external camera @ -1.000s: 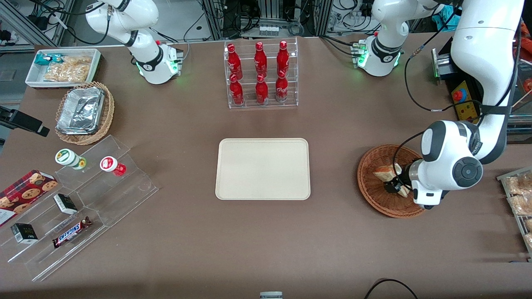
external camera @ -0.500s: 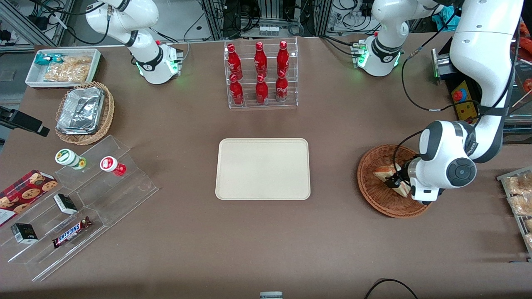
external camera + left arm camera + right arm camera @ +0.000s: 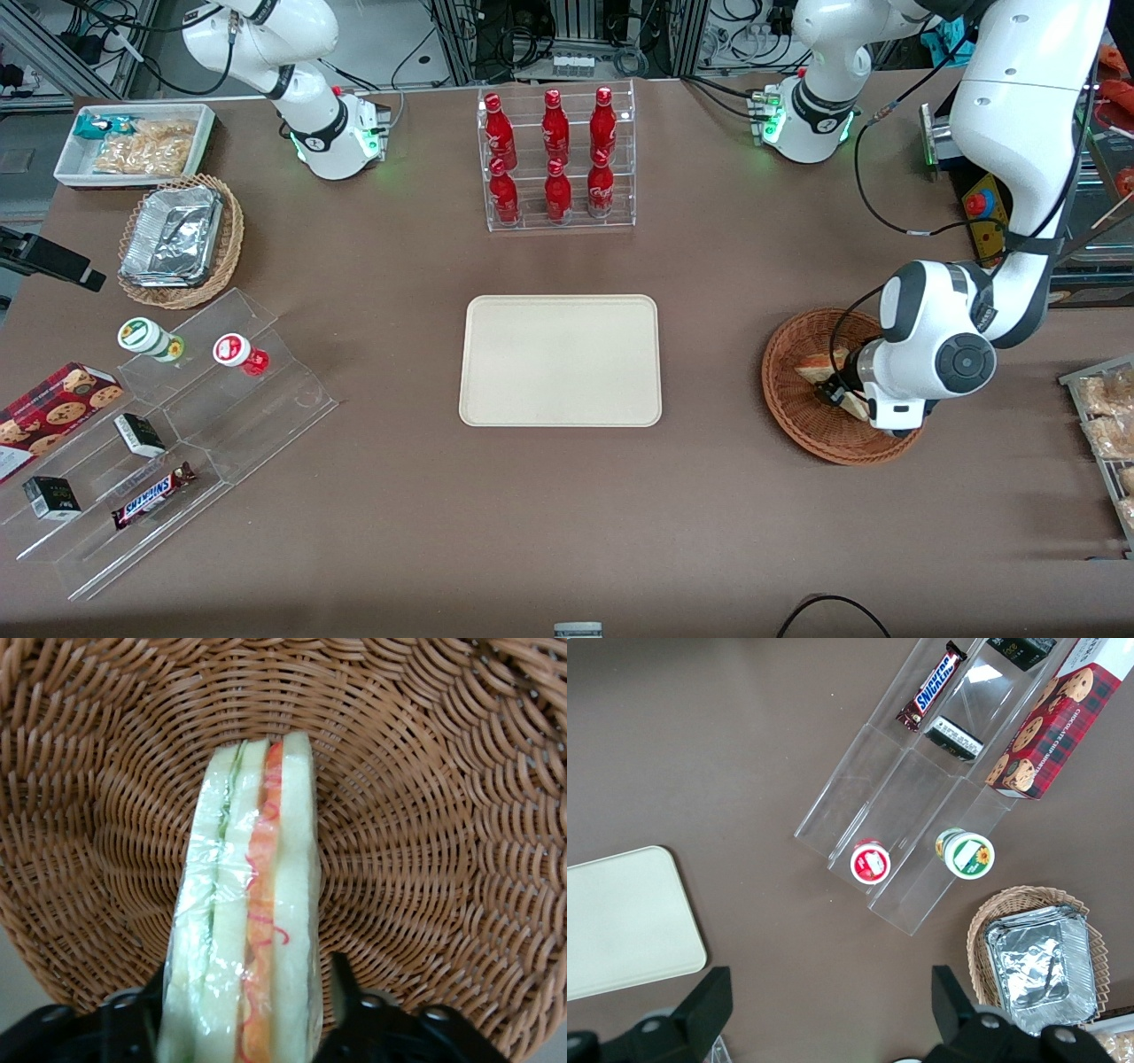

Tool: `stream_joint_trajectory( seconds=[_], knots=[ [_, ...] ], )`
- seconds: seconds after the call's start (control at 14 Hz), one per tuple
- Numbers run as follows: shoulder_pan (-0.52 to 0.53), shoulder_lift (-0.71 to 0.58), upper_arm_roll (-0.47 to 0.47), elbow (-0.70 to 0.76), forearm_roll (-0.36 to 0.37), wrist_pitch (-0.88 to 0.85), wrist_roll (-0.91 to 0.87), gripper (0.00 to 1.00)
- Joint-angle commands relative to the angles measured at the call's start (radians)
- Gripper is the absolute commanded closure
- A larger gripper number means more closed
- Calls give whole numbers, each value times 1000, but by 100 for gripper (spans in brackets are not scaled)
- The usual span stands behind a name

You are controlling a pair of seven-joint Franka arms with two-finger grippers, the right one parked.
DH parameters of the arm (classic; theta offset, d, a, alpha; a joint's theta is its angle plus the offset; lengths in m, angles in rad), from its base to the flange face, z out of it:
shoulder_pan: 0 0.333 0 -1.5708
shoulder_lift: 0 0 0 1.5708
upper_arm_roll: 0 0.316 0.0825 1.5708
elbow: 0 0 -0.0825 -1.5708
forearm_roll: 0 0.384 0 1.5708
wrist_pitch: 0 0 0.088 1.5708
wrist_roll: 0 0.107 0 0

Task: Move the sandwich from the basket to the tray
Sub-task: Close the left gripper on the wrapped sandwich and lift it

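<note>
The gripper [image 3: 244, 1028] is closing on the sandwich [image 3: 248, 930], which sits just above the basket [image 3: 797, 416] floor — best to lift straight up, clear the wicker rim, then swing over to the tray [image 3: 560, 359] without squeezing harder.

We see the basket [image 3: 425, 833] as rough woven wicker, reddish-brown with a faint sheen. The sandwich [image 3: 252, 904] wears clear, glossy, crinkled film over soft, matt pale bread. The gripper [image 3: 837, 392], low in the basket at the right of the front view, has matt black fingers [image 3: 344, 988] closing on that film. The tray [image 3: 560, 360] looks smooth, matt cream plastic; the desk [image 3: 567, 514] matt brown.
</note>
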Motion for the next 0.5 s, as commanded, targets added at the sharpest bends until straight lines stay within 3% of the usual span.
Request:
stream_joint_trajectory(
  seconds=[0.0,0.29,0.43],
  knots=[
    [0,-25,-7,-17,20,14,-26,86],
    [-6,-67,-24,11,17,8,-18,86],
    [-70,-90,-33,64,20,-42,-15,86]
  ],
)
